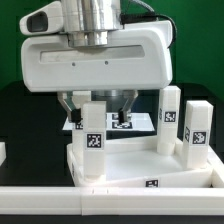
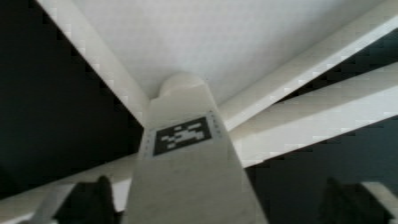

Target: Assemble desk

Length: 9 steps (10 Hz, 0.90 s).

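Exterior view: pincer hangs low over the desk slab, fingers spread and pinching nothing. The slab lies flat on the black bench, just behind the long white border rail.

Legs seen: one upright leg at the slab's corner toward the exterior view's left, directly below the spread fingers, tag facing the camera. Two more legs stand upright toward the exterior view's right, one set further back. Fourth leg upright behind the first, partly hidden in the exterior view.

Wrist view: the leg under the pincer fills the centre, its tag visible, with the two dark fingertips standing clear on either side.

Orientation: that leg's long axis is vertical, free end pointing up at the pincer. The slab's long axis appears to run across the exterior view, left to right.

Risks (judgement):
- Cannot tell whether the leg is fully seated in its socket. If loose, it could tip.
- Fingers sit close beside the leg; any sideways drift while lifting off could clip it and knock it over.
- The wide white hand body hangs near the other legs; a swing toward the exterior view's right might brush them.
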{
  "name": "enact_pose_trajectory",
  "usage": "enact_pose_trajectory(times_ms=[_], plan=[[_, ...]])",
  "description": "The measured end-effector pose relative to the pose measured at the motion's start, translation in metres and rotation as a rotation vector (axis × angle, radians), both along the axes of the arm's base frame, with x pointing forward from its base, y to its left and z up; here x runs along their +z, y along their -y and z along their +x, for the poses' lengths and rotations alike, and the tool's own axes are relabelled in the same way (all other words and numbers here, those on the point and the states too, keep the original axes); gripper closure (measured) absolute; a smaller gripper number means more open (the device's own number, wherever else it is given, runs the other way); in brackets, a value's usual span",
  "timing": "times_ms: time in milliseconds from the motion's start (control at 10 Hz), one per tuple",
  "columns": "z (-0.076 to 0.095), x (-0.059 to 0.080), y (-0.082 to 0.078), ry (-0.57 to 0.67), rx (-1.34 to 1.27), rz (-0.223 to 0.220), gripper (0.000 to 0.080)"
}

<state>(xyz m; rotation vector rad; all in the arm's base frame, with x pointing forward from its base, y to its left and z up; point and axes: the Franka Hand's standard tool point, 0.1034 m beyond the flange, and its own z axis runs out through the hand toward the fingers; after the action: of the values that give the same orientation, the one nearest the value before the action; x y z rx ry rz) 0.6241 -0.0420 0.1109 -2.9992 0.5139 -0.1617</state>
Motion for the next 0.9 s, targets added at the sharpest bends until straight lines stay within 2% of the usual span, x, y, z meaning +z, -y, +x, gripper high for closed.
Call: enact_pose_trajectory(times_ms=[100, 200, 300, 500, 700, 900], plan=[[0.0001, 0.0, 0.0002, -0.001, -0.017, 0.003, 0.0354], [0.0001, -0.0001, -0.0003, -0.007, -0.105, 0.016, 0.0354], [-0.0001, -0.0005, 0.0019, -0.019, -0.214, 0.026, 0.0511], [0.0024, -0.0003, 0.0018, -0.054, -0.486, 0.057, 0.0511], [0.0037, -0.0027, -0.0027, -0.106, -0.897, 0.104, 0.0511], [0.0048, -0.0032, -0.0011, -0.133, -1.186, 0.191, 0.0511]])
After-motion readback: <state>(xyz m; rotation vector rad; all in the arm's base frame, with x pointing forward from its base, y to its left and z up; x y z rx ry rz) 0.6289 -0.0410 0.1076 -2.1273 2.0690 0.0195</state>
